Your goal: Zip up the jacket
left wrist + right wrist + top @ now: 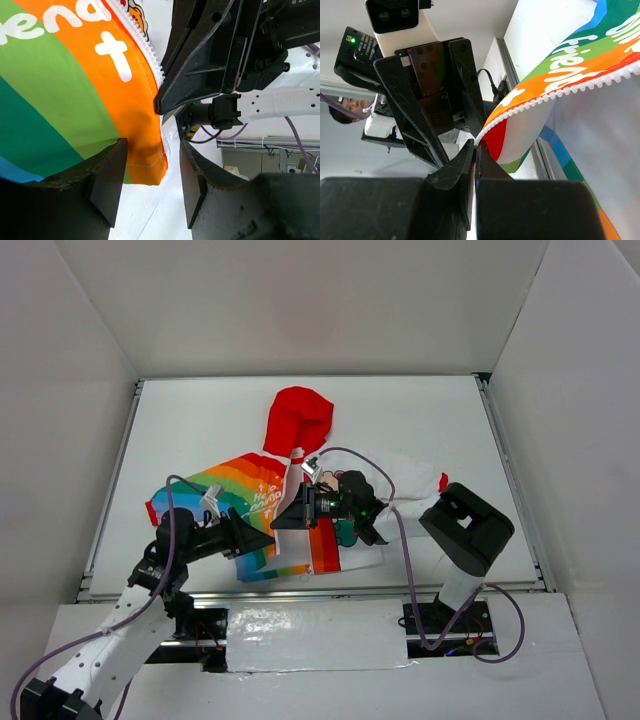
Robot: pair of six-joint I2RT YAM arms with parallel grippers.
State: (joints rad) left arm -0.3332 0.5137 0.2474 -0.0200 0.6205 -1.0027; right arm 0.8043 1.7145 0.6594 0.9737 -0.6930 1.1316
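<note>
The jacket (245, 490) lies crumpled mid-counter (420, 420), red hood (298, 420) pointing away from the arms and the rainbow half towards my left arm. I judge we are at the set-up step: getting hold of the bottom of the zipper (150, 50) so its two sides can be joined. My right hand (475, 150) is closed, pinching the toothed edge of the rainbow half and lifting it off the counter. My left hand (150, 187) stands open around the orange hem corner (150, 170), pads apart from the cloth (no grip there yet, as far as I can see). Next I need that left hand to clamp the corner and pull the edge taut. I cannot make out the slider anywhere.
</note>
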